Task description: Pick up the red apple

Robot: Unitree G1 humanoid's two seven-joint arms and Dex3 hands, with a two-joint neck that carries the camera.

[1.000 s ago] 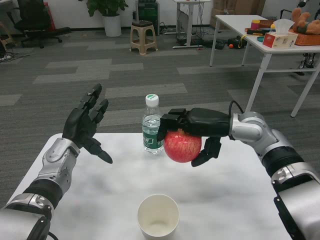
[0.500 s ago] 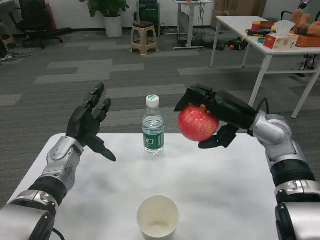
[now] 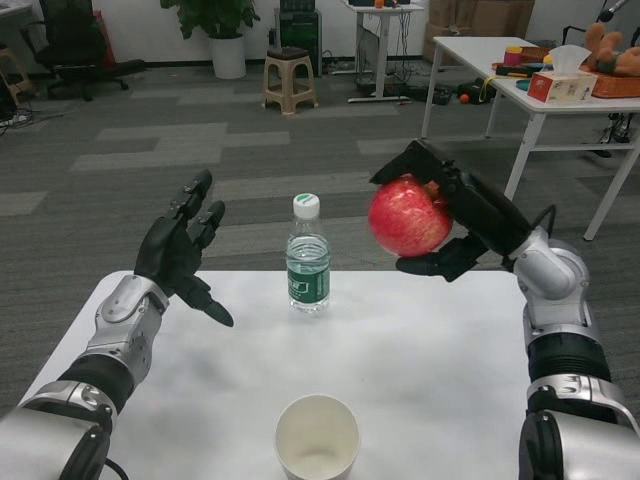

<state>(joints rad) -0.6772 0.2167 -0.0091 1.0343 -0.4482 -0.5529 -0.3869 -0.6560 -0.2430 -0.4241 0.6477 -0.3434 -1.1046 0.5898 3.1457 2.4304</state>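
While the right hand (image 3: 455, 215) grips the red apple (image 3: 410, 216) aloft, the bottle (image 3: 308, 258)'s green label is unreadable and the left hand (image 3: 183, 250) hangs spread, holding nothing.

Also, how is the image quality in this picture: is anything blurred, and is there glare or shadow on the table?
Head view: sharp overall; the red apple in the right hand shows no motion blur. The white table carries soft grey shadows, no hard glare. The water bottle and paper cup are crisp; the far room is slightly softer.
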